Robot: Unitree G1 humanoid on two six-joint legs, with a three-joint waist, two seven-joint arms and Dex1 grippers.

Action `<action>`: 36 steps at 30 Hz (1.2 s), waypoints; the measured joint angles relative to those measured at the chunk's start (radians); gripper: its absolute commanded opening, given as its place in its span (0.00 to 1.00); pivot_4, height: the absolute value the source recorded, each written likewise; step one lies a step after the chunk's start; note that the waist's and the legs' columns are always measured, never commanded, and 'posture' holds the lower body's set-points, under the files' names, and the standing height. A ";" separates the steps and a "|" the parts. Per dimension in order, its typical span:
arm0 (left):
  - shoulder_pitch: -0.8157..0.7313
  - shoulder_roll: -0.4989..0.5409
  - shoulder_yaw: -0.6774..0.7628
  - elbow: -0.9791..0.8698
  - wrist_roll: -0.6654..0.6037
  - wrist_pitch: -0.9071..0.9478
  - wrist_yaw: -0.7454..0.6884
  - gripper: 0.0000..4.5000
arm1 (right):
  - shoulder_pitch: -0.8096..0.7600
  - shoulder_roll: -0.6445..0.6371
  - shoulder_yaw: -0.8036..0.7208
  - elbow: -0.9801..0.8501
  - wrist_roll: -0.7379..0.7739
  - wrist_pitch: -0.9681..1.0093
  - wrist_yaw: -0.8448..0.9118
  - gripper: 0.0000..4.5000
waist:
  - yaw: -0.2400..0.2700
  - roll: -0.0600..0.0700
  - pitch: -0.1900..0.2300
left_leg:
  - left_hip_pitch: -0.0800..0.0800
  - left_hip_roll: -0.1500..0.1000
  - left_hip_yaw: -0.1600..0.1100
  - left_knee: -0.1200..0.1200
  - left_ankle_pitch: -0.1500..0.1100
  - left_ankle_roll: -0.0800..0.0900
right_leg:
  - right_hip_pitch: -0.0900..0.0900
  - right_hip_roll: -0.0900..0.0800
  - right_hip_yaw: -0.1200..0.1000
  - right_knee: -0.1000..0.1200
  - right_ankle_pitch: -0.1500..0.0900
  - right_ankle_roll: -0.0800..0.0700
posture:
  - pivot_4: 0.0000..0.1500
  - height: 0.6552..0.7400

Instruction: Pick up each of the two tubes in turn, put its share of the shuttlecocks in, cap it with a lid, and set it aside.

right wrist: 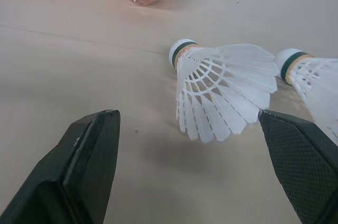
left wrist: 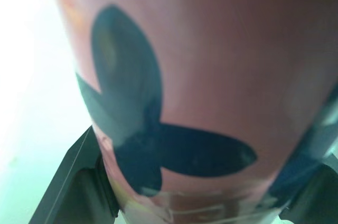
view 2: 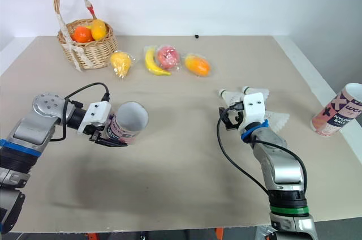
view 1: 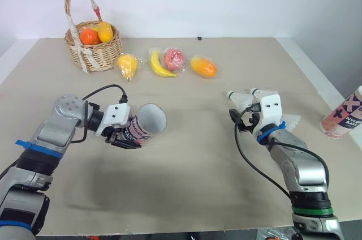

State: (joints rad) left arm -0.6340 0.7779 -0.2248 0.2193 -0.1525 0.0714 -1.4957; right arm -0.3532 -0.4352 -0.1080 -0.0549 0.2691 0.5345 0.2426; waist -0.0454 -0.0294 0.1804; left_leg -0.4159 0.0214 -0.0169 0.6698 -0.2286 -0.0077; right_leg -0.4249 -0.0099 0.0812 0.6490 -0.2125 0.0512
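Here, a pink tube (view 1: 148,122) is held on its side just above the table (view 1: 192,172) at the left, clamped between the fingers of the left gripper (view 1: 125,138), with its open mouth turned rightward. To the right, the right gripper (right wrist: 187,115) is spread open around one of at least three white shuttlecocks (right wrist: 222,86) laid side by side, and a second tube (view 1: 344,116) is stood at the table's right edge.
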 measured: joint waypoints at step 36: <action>-0.122 -0.099 -0.064 0.136 0.041 0.065 -0.024 0.66 | -0.244 -0.269 0.147 -0.355 0.256 -0.026 0.716 0.02 | 0.004 0.006 -0.001 | 0.008 0.002 0.001 0.001 0.002 0.003 | 0.006 0.003 0.002 0.003 -0.002 -0.005 | 1.00 0.88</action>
State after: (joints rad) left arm -0.7559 0.6787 -0.2891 0.3548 -0.1119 0.1364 -1.5196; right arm -0.5971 -0.7040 0.0387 -0.4103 0.5248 0.5088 0.9583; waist -0.0415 -0.0231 0.1792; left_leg -0.4076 0.0230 -0.0162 0.6710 -0.2269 -0.0049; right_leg -0.4187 -0.0073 0.0831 0.6523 -0.2140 0.0457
